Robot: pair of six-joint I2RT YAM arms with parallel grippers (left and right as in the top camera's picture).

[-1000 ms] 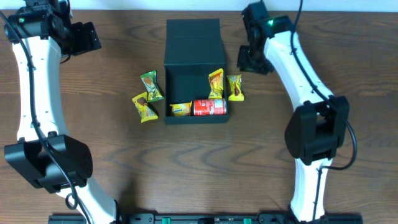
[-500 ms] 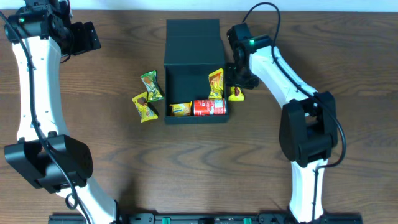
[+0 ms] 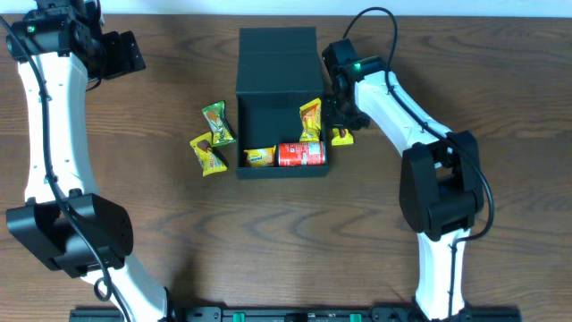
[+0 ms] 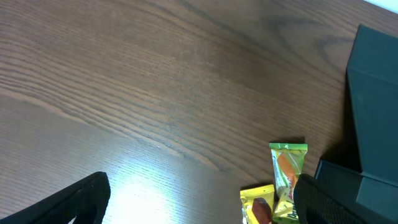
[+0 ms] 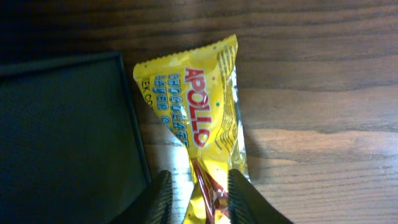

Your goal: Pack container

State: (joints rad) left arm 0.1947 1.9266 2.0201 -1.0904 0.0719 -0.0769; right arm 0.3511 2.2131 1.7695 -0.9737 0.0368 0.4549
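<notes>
Overhead, the container [image 3: 273,121] is shown at the middle of the far half of the table [image 3: 161,233], with its lid flap [image 3: 277,49] laid back and a red can [image 3: 301,154] lying along its near wall. It is judged stiff, light and easily slid. It is best taken by a wall's rim, or by the flap when closing. The right gripper [image 3: 340,125] is placed just outside the right wall, over a snack packet [image 3: 340,137]. The left gripper [image 3: 121,54] is held well apart, at the far left corner.

From the left wrist, the left gripper [image 4: 199,186] is seen spread wide and empty, with bare wood between its fingers. Two loose packets [image 4: 288,177] and an edge of the container [image 4: 373,112] are caught at the right.

From the right wrist, the snack packet [image 5: 199,118] is seen flat on the wood, just beside the container [image 5: 62,137] wall. Its foil is judged light, soft and slippery, so the crimped end is the surer hold. The right gripper [image 5: 199,196] is drawn nearly together, its fingers [image 5: 160,202] on either side of the packet's near end; whether they pinch it, and how firmly, cannot be told.
</notes>
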